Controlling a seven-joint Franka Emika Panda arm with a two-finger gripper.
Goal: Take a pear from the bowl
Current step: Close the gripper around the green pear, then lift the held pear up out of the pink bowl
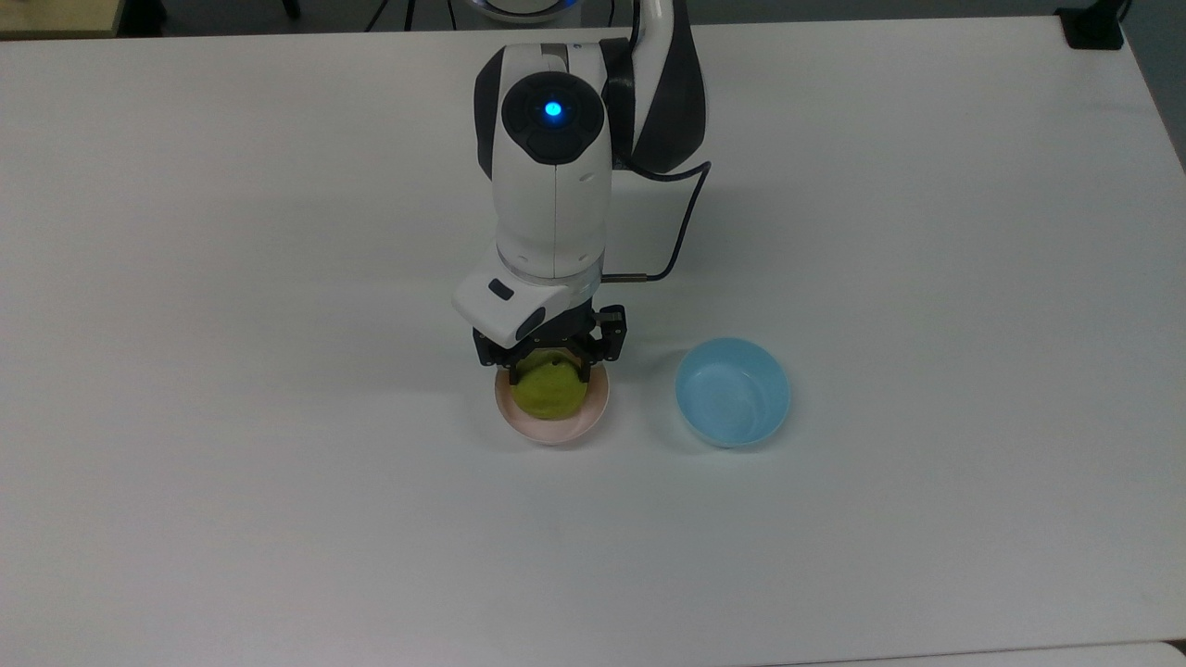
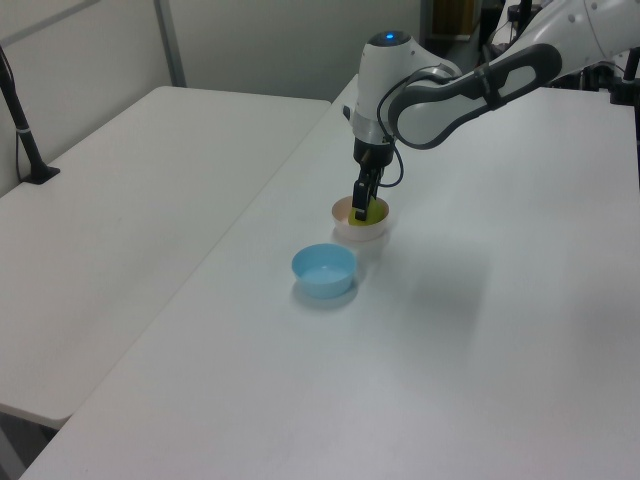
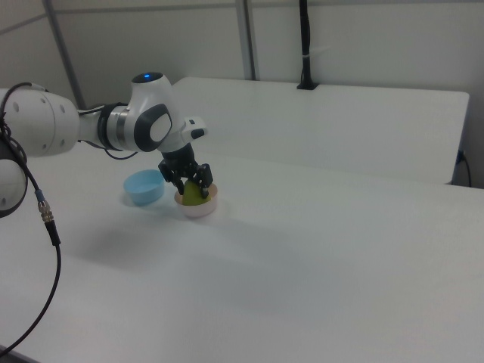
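On the desk, the pink bowl holds the pear. The hand straddles the pear's top, fingers against its sides, apparently gripping it. Grasp step; next, probably a straight lift.

overhead view, two opposite oblique side views

The pear — rounded, yellow-green, with a dark stem dot on top — sat upright inside the bowl, filling most of it and rising above the rim. The bowl — small, round, pale pink and glossy — stood upright around the pear, its rim showing on all sides.
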